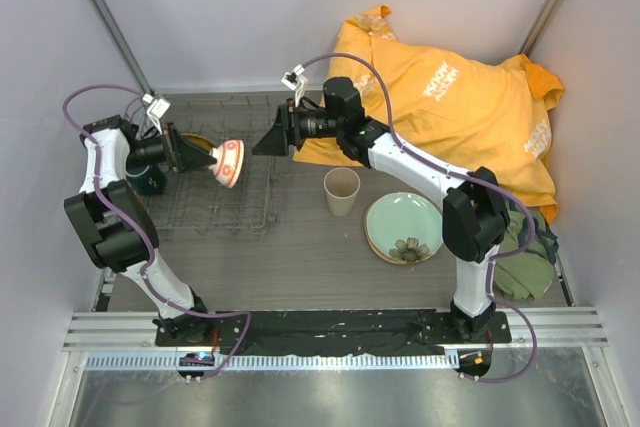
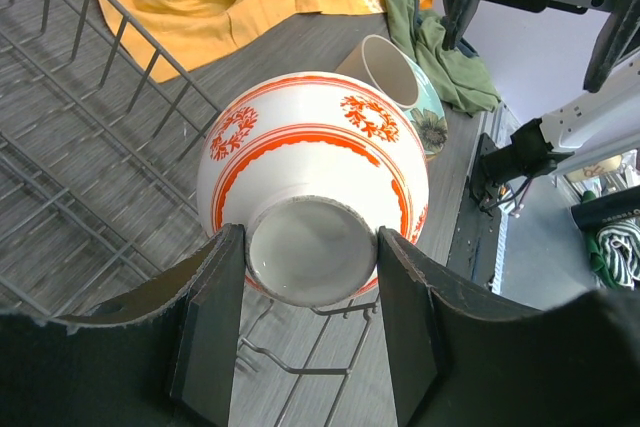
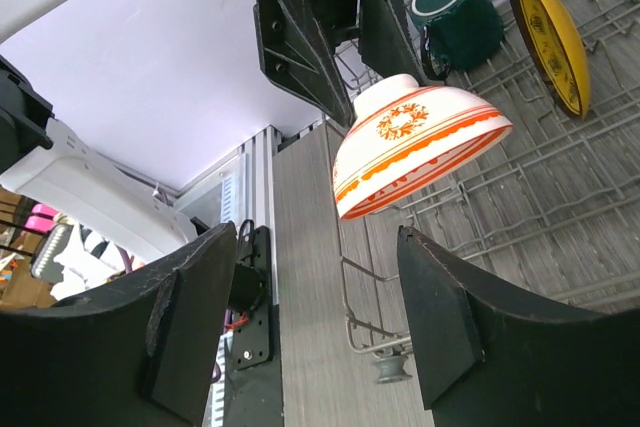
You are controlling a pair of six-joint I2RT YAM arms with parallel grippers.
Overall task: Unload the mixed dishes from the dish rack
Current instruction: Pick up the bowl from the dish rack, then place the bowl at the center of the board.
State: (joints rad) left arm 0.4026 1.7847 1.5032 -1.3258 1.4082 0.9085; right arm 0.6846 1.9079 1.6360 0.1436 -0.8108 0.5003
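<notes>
Top external view: small white-and-red bowl (image 1: 229, 163) is held over the dish rack (image 1: 200, 219), toward its right edge, foot clamped in the left gripper (image 1: 210, 159); mouth is turned toward the right gripper (image 1: 262, 140), jaws apart, just beside.

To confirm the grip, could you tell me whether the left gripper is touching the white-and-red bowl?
Touching. In the left wrist view the left gripper clamps the foot of the white-and-red bowl between its fingers.
</notes>
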